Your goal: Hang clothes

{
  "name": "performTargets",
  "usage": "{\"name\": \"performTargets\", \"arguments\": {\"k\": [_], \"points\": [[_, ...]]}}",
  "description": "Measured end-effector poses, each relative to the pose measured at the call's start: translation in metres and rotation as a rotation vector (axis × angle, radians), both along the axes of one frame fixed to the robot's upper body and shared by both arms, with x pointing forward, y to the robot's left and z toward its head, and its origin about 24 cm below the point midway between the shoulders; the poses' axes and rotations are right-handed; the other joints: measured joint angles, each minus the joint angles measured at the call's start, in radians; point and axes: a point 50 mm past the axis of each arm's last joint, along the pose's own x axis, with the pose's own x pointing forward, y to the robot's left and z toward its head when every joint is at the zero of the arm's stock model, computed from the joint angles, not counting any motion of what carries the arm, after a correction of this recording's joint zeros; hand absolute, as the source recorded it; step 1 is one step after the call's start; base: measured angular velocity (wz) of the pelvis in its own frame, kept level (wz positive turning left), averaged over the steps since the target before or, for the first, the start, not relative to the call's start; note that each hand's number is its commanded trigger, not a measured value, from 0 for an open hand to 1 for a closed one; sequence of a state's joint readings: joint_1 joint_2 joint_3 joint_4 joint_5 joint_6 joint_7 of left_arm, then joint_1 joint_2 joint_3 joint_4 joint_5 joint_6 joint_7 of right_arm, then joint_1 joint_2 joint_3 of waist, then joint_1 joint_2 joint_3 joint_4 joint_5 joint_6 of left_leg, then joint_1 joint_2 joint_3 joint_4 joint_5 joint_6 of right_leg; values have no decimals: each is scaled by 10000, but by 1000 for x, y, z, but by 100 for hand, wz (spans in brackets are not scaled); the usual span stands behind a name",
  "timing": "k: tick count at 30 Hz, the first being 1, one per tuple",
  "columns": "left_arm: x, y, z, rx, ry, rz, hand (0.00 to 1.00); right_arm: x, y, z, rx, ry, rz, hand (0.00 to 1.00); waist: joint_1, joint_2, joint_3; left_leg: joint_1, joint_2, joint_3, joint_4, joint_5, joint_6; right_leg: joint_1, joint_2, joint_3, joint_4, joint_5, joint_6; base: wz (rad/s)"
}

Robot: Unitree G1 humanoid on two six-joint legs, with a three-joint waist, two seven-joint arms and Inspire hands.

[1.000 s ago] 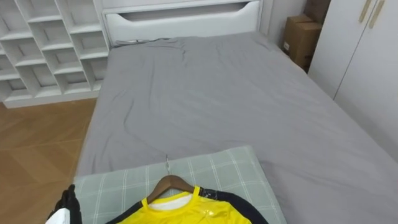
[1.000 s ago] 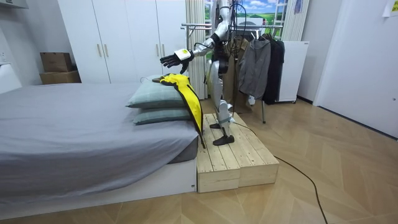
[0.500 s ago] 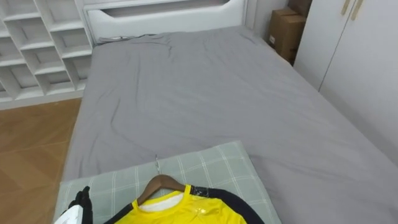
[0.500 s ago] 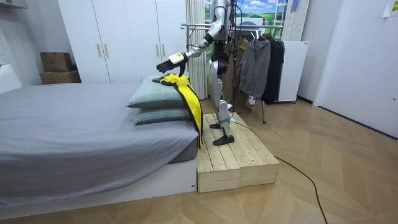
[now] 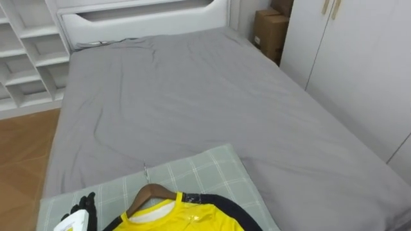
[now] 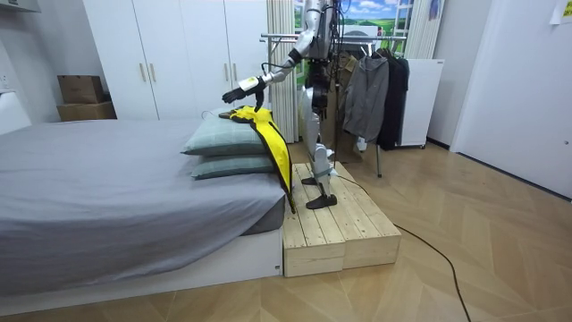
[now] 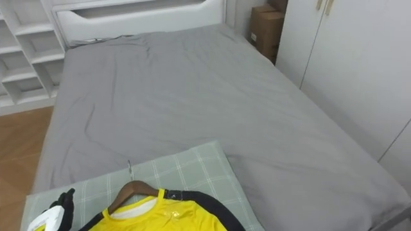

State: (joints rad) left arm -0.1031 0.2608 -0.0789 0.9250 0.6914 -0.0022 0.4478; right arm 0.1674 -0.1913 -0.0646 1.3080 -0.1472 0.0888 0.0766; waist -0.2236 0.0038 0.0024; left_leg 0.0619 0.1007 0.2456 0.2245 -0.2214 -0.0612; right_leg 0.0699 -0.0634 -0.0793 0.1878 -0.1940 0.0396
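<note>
A yellow shirt with dark sleeves sits on a wooden hanger and lies on a pale green checked pillow at the near end of the bed. The hanger's metal hook points toward the headboard. My left hand hovers at the lower left, just left of the hanger, fingers straight and open, holding nothing. In the room view that hand reaches out over the stacked pillows, and the shirt drapes down their end.
I stand on a wooden platform at the bed's end. The grey bed stretches ahead. A clothes rack with dark garments stands behind me. White wardrobe doors, a cardboard box and white shelves surround the bed.
My view has swung to the right. In the room view the left hand has sunk lower and reached farther out over the pillows. The shirt and hanger lie as before.
</note>
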Motion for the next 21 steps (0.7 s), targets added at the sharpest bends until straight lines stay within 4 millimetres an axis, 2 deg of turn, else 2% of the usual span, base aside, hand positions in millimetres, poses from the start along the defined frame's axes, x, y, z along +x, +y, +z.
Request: {"name": "performTargets", "arguments": {"k": [5,9,13,16,20,21], "points": [[3,2,1,469,194,-220,0,-13,-1,1,133,384,0,0,-72,31,-11,18,90,50,-7,-1,-8,11,94,71,9,53,-49,-3],[1,4,0,942,471,-339,0,-21,-4,2,194,664,-76,0,-91,-56,20,-17,129,125,-19,14,-34,-50,139,211,-2,60,-62,-6],[-5,14,-3,1279,897,80,0,-23,-5,3,172,811,-174,0,-176,-274,-2,-84,130,206,-4,17,-34,-208,141,292,21,70,-67,-7],[-3,19,-1,1349,938,434,0,-22,-3,2,217,825,-276,0,-147,-463,-81,-245,149,227,103,17,-34,-375,144,380,29,102,-64,-5],[14,30,12,1693,585,529,0,-13,3,0,303,599,-274,0,-38,-869,-58,-1175,319,235,667,15,-33,-1152,217,369,309,216,-135,-7],[15,31,14,1742,537,535,0,-13,3,0,303,574,-307,0,-31,-912,-54,-1308,355,236,768,15,-33,-1266,236,370,361,227,-152,-8]]}}
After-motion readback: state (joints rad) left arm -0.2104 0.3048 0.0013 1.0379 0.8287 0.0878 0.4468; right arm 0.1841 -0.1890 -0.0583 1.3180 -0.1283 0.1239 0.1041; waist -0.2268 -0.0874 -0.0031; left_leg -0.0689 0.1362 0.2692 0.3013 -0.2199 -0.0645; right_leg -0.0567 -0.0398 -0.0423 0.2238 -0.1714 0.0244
